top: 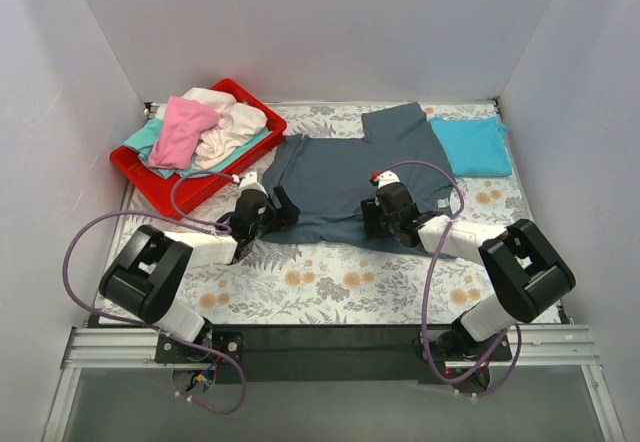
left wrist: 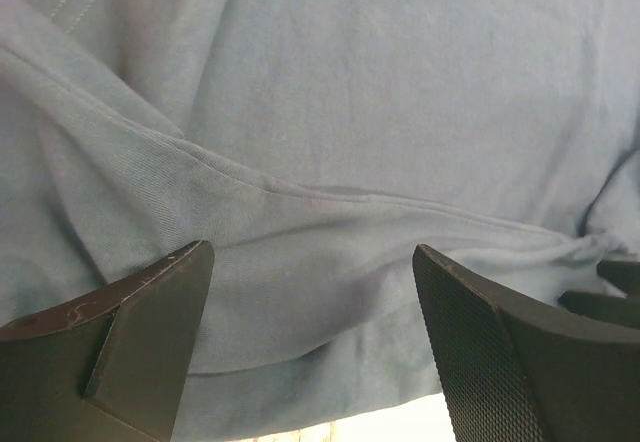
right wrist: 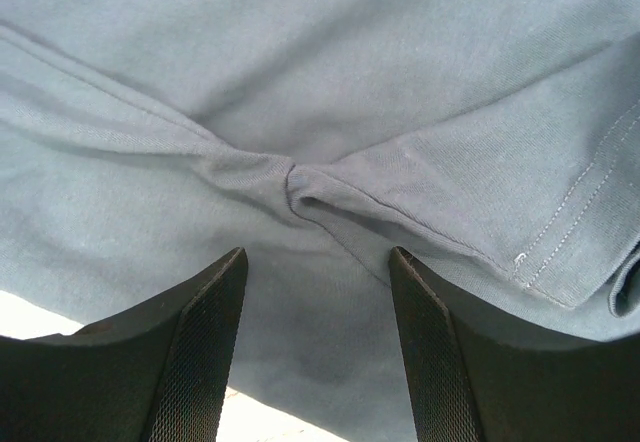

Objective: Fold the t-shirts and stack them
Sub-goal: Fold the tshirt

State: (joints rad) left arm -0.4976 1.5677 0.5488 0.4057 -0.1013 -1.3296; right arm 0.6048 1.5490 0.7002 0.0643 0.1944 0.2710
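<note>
Right now your landmark is the large slate grey-blue cloth t-shirt (top: 350, 167), spread mostly flat on the floral-patterned table cover (top: 330, 282). One sleeve of it reaches towards the far edge.

Your left gripper (top: 283, 208) sits at the near left corner of that shirt. In the left wrist view its jaws stand wide apart over the cloth (left wrist: 400, 92), with nothing clamped between them. A long soft ridge of fabric (left wrist: 330, 197) runs across just ahead of the two black fingers (left wrist: 150, 332). You cannot tell from these views whether the tips press on the cloth.

Your right gripper (top: 370, 222) is over the near right part of the same shirt. Its jaws are also parted and hold nothing. The right wrist view shows a small pinched pucker (right wrist: 292, 177) in the grey-blue cloth (right wrist: 300, 52), just beyond the gap between the fingers (right wrist: 200, 352). A stitched hem (right wrist: 580, 232) lies off to the right side of that view.

Beside the shirt's far right corner you have a folded turquoise cloth t-shirt (top: 472, 146), lying flat and just touching or nearly touching the sleeve.

To the shirt's far left stands the red plastic rectangular tray (top: 150, 184), close to the shirt's left edge. It holds a loose heap: a crumpled pink cloth t-shirt (top: 183, 130) on top, a rumpled cream-white cloth t-shirt (top: 232, 127) beside it, and a teal cloth t-shirt (top: 143, 138) showing underneath.
</note>
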